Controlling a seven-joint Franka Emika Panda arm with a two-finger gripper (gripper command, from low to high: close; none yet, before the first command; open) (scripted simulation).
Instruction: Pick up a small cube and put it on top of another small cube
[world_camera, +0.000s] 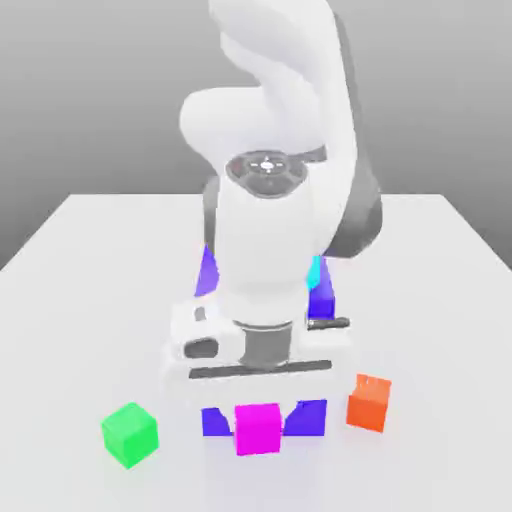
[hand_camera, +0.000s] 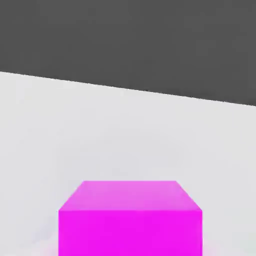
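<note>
The end effector (world_camera: 258, 430) points down at the near part of the pale worktop (world_camera: 430, 300), clamped on the small magenta cube (world_camera: 258, 428). The cube sits near the middle of the scene from left to right, with one plain face turned towards the exterior view. Whether its underside touches the worktop, I cannot tell.

Purple-blue parts of a big block (world_camera: 306, 418) show on both sides of the magenta cube, and more of the same colour shows farther back, on either side of the white arm (world_camera: 265, 240) (the arm hides much of what lies between). A small cyan patch (world_camera: 314, 272) shows just beside the arm, towards the exterior view's right.

On the near worktop, towards the exterior view's left, lies a green cube (world_camera: 130, 434), turned so that a corner faces near. Towards the exterior view's right is an orange cube (world_camera: 369, 403), slightly turned (and a little farther back than the green one). Both are apart from the magenta cube.

In the hand view, the magenta cube is close to the camera, two of its faces in sight, with pale surface and a dark grey area beyond a slanting edge.
</note>
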